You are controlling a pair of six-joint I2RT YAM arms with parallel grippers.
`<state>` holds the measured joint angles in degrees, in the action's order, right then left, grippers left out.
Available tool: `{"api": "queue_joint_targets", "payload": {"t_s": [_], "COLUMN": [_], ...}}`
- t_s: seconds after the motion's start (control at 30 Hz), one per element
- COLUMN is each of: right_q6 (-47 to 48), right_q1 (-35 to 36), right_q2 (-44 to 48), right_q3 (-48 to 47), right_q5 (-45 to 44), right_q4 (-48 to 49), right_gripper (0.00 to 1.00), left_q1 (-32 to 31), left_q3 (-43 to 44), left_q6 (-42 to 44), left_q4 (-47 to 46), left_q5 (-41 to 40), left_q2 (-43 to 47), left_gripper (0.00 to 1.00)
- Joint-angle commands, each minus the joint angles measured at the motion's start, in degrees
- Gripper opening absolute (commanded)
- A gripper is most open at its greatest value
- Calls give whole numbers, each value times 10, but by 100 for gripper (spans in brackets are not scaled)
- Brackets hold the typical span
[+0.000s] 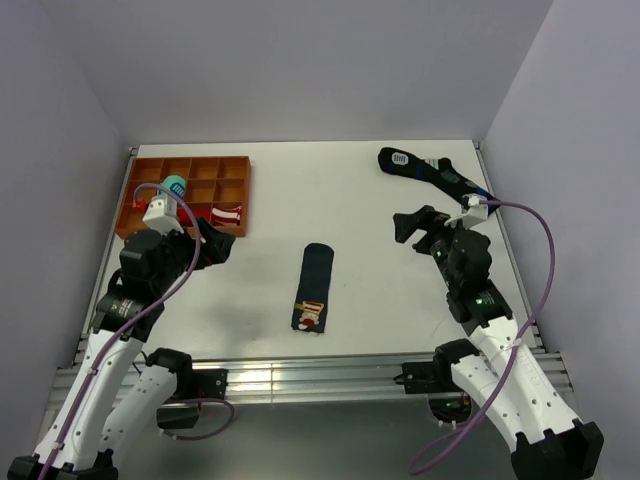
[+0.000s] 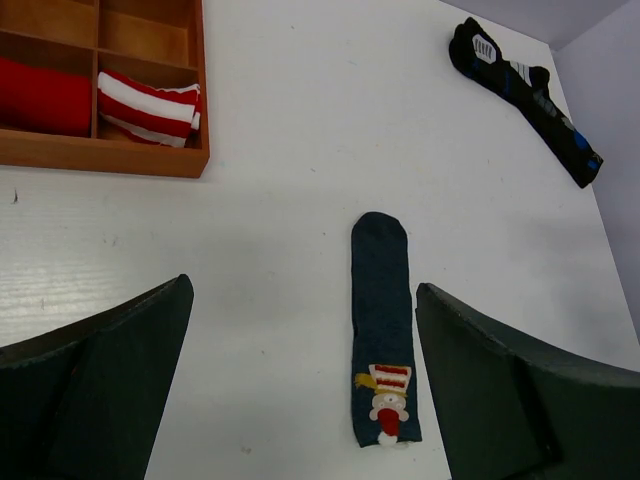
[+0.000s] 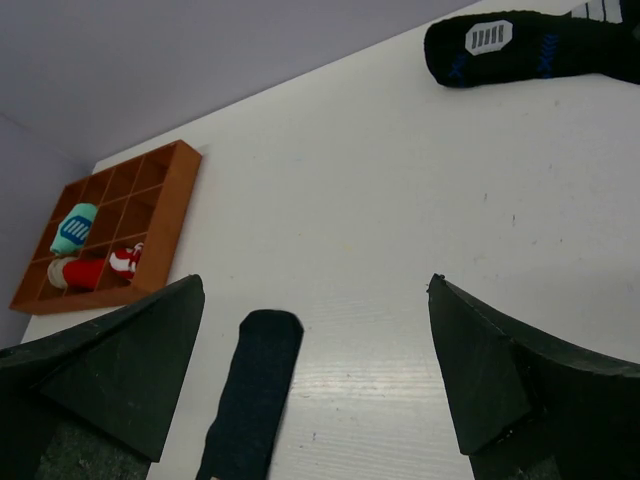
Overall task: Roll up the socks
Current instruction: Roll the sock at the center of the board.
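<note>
Two hands hover over the tabletop point(image 1: 330, 190), both spread wide and gripping nothing. The left hand point(image 1: 212, 246) sits at nine o'clock of the socks point(image 1: 314, 288), its arm folded at the elbow, fingers aimed toward three. The right hand point(image 1: 412, 226) is at two o'clock, pointing toward nine. The socks lie flat mid-tabletop, patch end at six, apart from both hands.

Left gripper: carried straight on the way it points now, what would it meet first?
Most likely the bare white table just beside the navy socks, which lie off-centre between the left gripper's open fingers. Depth is unclear, so it could clip the socks' edge.
</note>
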<state>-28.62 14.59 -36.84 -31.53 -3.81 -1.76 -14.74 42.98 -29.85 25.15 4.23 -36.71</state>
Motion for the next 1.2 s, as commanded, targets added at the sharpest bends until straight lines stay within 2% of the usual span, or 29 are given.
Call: {"api": "queue_joint_targets", "payload": {"t_s": [0.0,0.4,0.53,0.77,0.87,1.0,1.17], "right_q6": [12,41,39,17,5,17,22], "right_q1": [-3,23,89,293,347,449,517], "right_q2": [7,-31,-63,-186,-231,-270,-312], "right_q3": [2,7,2,24,43,75,91], "right_q5": [-4,-11,-57,-130,-163,-186,-200], "right_q4": [15,15,38,83,112,163,209], "right_gripper": [100,100,98,82,72,69,65], "left_q1": [2,2,1,-3,-6,-12,-12], "left_q3": [0,-1,-1,-1,-3,-2,-1], "left_q6": [-7,-7,-7,-7,-6,-5,-2], "left_q4": [-7,-7,-9,-6,-9,-10,-11], "left_q5": [6,8,11,10,12,17,28], "left_q2": [0,-3,-4,-2,-1,-11,-21], "left_gripper": [99,100,99,100,99,100,100]}}
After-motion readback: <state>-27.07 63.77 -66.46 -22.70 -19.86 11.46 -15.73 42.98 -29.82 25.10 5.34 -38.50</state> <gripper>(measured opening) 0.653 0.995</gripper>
